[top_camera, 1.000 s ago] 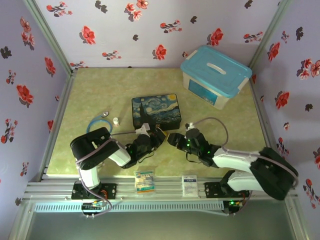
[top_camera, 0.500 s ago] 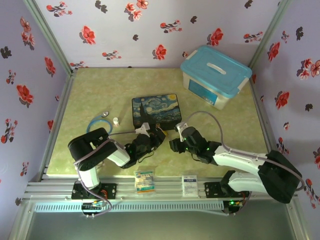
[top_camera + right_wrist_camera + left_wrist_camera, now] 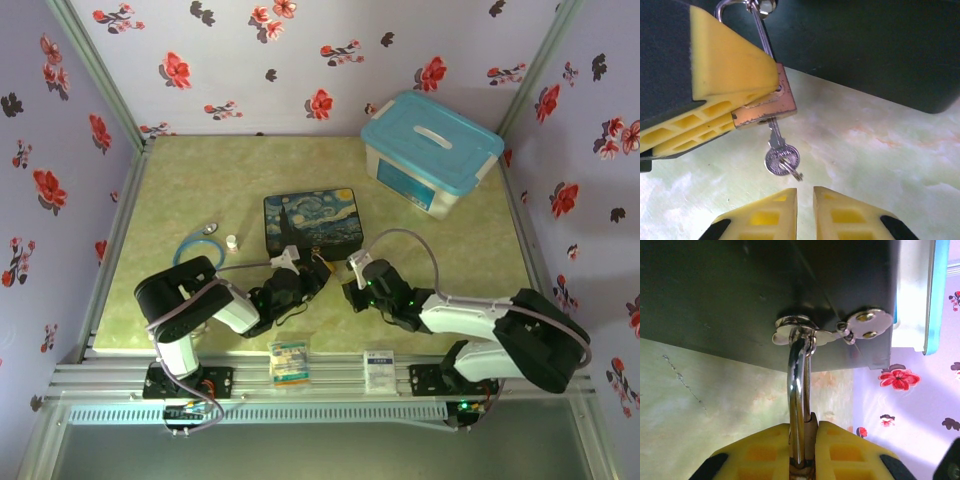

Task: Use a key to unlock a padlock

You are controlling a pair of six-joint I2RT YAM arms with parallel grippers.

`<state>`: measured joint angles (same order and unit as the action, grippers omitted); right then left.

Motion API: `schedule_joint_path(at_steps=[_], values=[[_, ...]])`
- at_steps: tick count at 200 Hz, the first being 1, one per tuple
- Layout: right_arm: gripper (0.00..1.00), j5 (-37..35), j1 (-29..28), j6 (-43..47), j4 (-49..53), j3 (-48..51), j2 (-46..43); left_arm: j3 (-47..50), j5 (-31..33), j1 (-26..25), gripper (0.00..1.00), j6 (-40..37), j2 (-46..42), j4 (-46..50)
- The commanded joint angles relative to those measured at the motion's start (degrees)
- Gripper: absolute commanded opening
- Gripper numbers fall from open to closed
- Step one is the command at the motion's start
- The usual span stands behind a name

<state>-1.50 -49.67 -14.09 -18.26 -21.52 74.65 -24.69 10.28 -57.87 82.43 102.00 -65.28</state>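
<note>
My left gripper [image 3: 803,426] is shut on the brass padlock [image 3: 765,107]. The padlock's silver shackle [image 3: 799,390] passes through the clasp [image 3: 800,332] on the front of the Starry Night tin [image 3: 312,222]. In the right wrist view the small silver key [image 3: 781,159] sticks out of the padlock's underside, its round head hanging free with a little ring. My right gripper [image 3: 805,192] sits just below the key head, its yellow jaws nearly together with nothing between them and not touching the key. From above, both grippers [image 3: 305,275] [image 3: 352,290] meet at the tin's front edge.
A blue-lidded plastic box [image 3: 430,150] stands at the back right. A small white cylinder [image 3: 232,242] and a blue cable loop [image 3: 192,250] lie left of the tin. Two small packets [image 3: 288,360] [image 3: 379,368] rest on the front rail.
My right gripper has closed its jaws and moved slightly lower. The left gripper still holds the padlock in the same place.
</note>
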Motion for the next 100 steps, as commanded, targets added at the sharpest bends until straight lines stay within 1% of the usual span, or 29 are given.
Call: schedule_joint_path(at_steps=[1, 15, 48, 79, 100], values=[[0.12, 1.5, -0.2, -0.8, -6.3, -0.3, 1.8, -0.5, -0.4, -0.7, 0.0, -1.5, -3.3, -3.2], [0.09, 1.4, -0.3, -1.0, -9.5, 0.0, 2.2, -0.3, -0.3, -0.9, 0.0, -1.5, -3.3, -3.1], [0.05, 2.6, -0.3, -1.0, -13.1, -1.7, 4.6, -0.8, -0.3, -2.0, 0.0, -1.0, -2.2, -3.6], [0.04, 2.6, -0.3, -0.3, -12.9, -3.9, 6.1, -1.2, -0.5, -2.8, 0.0, -0.9, -1.5, -3.7], [0.03, 1.7, -0.3, -0.8, -13.3, -3.9, 5.5, -1.2, -0.7, -3.4, 0.0, -0.4, -0.6, -3.9]])
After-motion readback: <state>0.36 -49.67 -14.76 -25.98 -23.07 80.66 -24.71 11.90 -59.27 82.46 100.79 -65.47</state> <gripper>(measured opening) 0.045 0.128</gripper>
